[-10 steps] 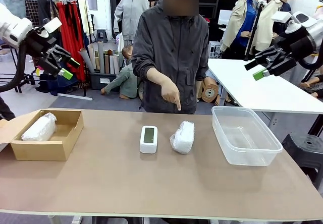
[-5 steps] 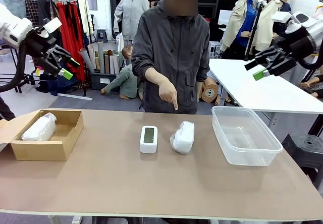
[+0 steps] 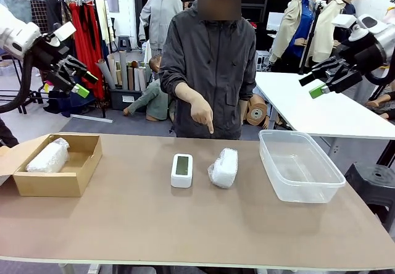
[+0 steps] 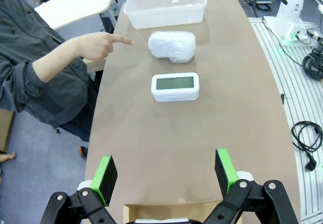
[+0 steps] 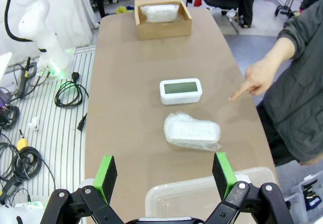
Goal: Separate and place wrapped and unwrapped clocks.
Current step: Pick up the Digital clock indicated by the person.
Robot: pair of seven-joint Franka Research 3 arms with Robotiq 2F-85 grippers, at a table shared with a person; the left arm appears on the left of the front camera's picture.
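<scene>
On the brown worktop (image 3: 154, 224) the bare white clock with grey-green screen (image 3: 182, 170) and bubble-wrapped white bundle (image 3: 224, 166) lie side by side, untouched, beyond them the person's pointing hand (image 3: 200, 110) has edged back and leftward, and the left pincer (image 3: 85, 84) and right pincer (image 3: 310, 86) hang high with jaws apart, so the next pick seems cued but not begun.

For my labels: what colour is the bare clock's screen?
Grey-green, on the white bare clock; clearest in the left wrist view.

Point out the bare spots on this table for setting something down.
Bare: the near strip of the brown table, and the gap between the open cardboard box and the white rectangular clock. Crowded: the clock beside the bubble-wrapped white bundle.
</scene>
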